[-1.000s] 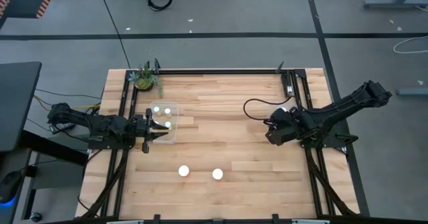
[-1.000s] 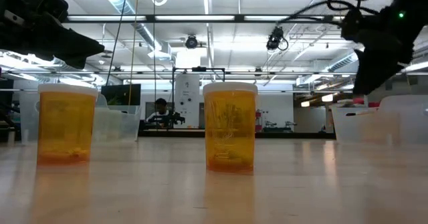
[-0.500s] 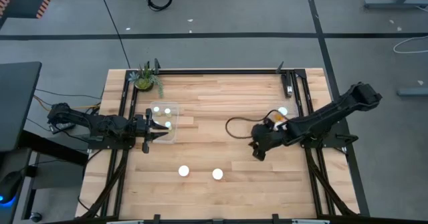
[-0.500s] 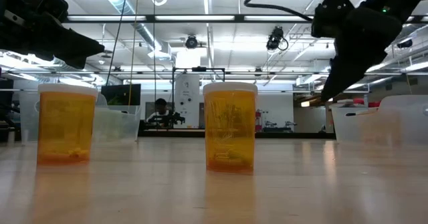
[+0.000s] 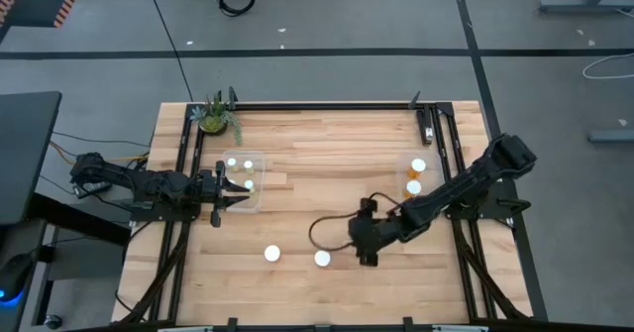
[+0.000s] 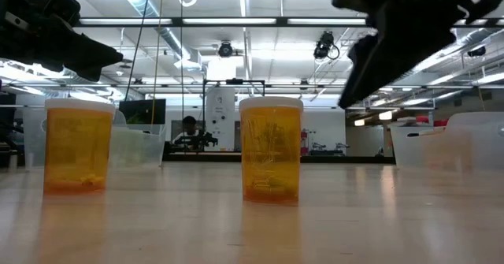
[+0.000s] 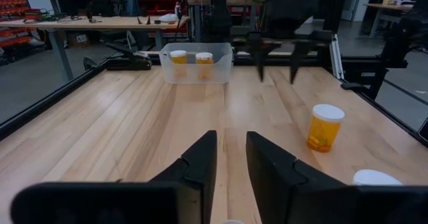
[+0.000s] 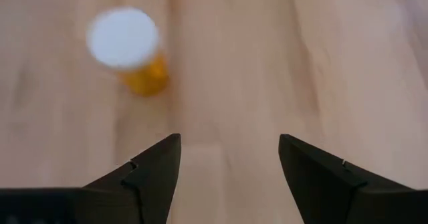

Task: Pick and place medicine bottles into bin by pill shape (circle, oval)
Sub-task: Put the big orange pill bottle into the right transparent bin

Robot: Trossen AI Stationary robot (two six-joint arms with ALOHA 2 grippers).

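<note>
Two bottles (image 5: 271, 255) (image 5: 322, 259) stand loose on the near part of the bench (image 5: 327, 173) in the high view, well apart from both bins. The left bin (image 5: 244, 180) holds about four white caps; the right bin (image 5: 416, 176) holds two. The right gripper (image 5: 365, 258) hangs just right of the right-hand loose bottle, not touching it. The left gripper (image 5: 230, 199) waits at the near edge of the left bin.

From bench level, the two loose bottles (image 6: 79, 144) (image 6: 271, 150) stand upright, orange with white caps, with a few pills at the bottom; their shape is too small to tell. The right arm (image 6: 394, 27) hangs above and to the right, and the left arm (image 6: 55, 35) shows at the upper left.

Past the left gripper (image 7: 231, 177), whose fingers stand narrowly apart and empty, the left wrist view shows one loose bottle (image 7: 324, 127), a cap (image 7: 378, 178) at the edge, and the far bin (image 7: 197, 63) with two bottles.

Looking down past the right gripper (image 8: 229, 170), spread wide and empty, one bottle (image 8: 130, 49) stands ahead of it and off-centre.

By my reckoning about six bottles are binned and two are left; the grasp of the next one is not yet made.
</note>
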